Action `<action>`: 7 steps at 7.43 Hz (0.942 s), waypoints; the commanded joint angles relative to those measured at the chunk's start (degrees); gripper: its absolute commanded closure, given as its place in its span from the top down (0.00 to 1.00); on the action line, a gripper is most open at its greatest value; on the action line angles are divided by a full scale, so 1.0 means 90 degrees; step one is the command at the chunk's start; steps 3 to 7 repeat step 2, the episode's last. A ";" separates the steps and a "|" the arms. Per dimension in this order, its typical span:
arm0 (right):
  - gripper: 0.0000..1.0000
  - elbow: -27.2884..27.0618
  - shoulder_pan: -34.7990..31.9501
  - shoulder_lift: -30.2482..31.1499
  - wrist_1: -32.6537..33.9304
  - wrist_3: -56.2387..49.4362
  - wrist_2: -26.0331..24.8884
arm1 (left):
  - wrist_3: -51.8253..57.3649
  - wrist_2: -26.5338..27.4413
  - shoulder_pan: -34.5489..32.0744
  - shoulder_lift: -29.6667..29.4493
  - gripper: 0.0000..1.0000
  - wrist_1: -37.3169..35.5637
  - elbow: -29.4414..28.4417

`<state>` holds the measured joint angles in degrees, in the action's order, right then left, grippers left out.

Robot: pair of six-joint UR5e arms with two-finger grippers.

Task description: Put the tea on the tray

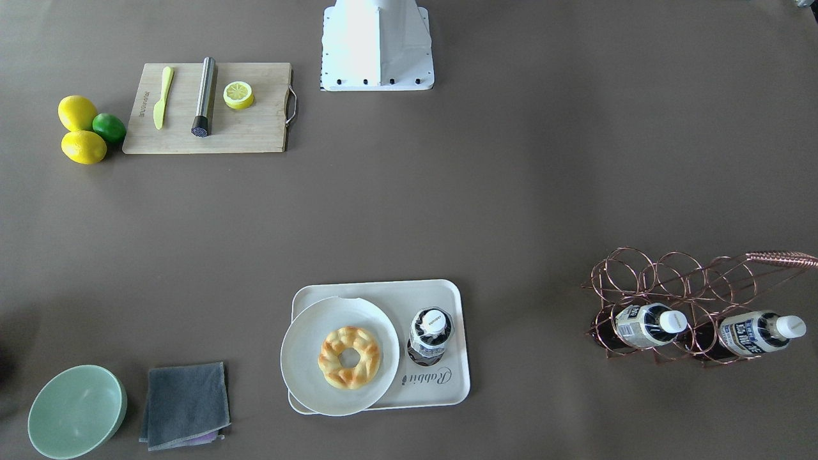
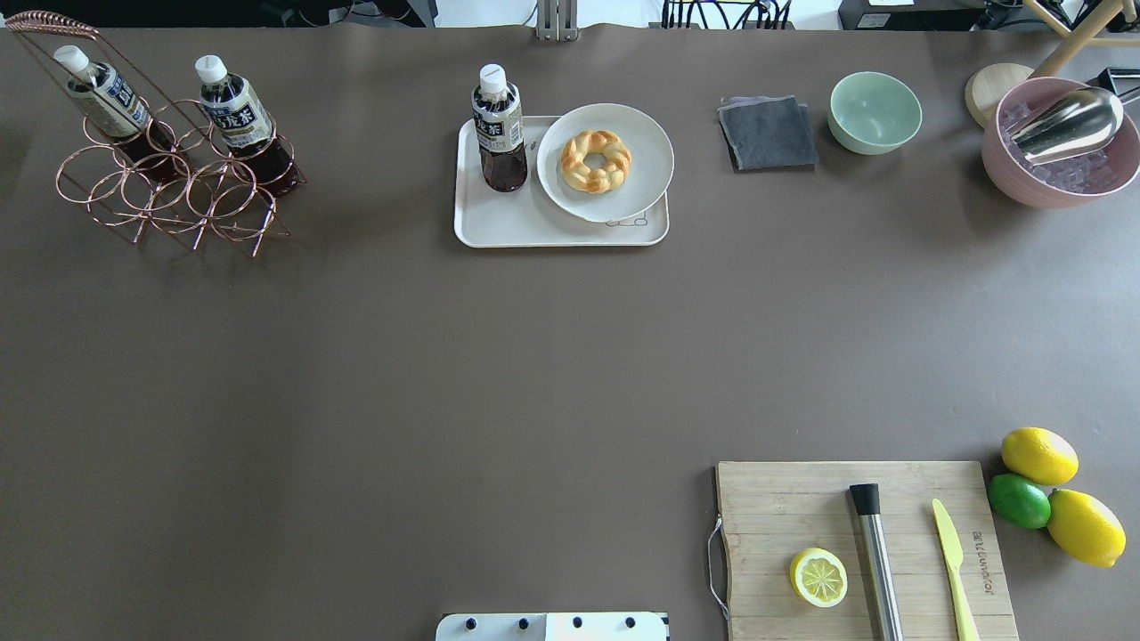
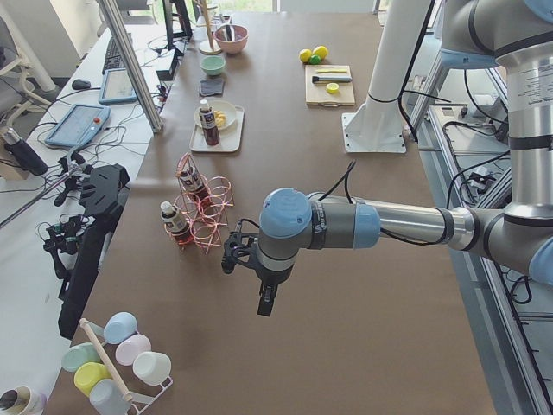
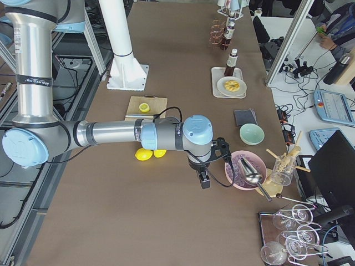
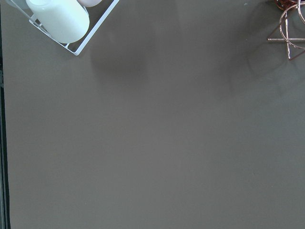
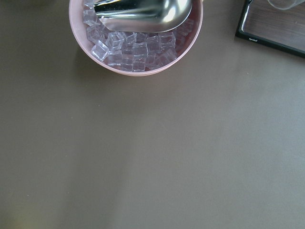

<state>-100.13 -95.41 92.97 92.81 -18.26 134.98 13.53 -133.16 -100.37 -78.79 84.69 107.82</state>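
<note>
Three bottles of one kind are out on the table. One of them, the tea point(image 1: 429, 335), stands upright with its cap up on the tray point(image 1: 441, 294), low in the middle of the front-facing view. It sits on the tray's right part, just beside the plate point(image 1: 307, 345), which holds a bread ring point(image 1: 349, 356) and hangs over the tray's left edge. From overhead the tea point(image 2: 499, 133) shows at the tray's point(image 2: 499, 230) left end, top centre of the frame. The other two bottles point(image 1: 648, 324) point(image 1: 760, 332) stand in the copper rack point(image 1: 671, 281) at the right of the front-facing view, well apart from the tray. In the left side view, the left gripper point(image 3: 264, 307) hangs over bare table at frame centre, just right of the rack point(image 3: 207, 212). From there I cannot tell whether its claw is released or clenched. In the right side view, the right gripper point(image 4: 204, 180) hangs just left of the pink bowl point(image 4: 239, 176); its claw's state I cannot tell either. The right wrist view has that bowl point(image 6: 143, 70) at the top, full of ice with a metal scoop point(image 6: 143, 9) in it.
</note>
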 commanded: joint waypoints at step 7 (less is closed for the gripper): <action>1.00 -0.0036 0.0083 -0.0046 -0.0010 0.0017 0.0002 | 0.0010 0.0020 -0.0009 0.0024 0.97 -0.0006 -0.0017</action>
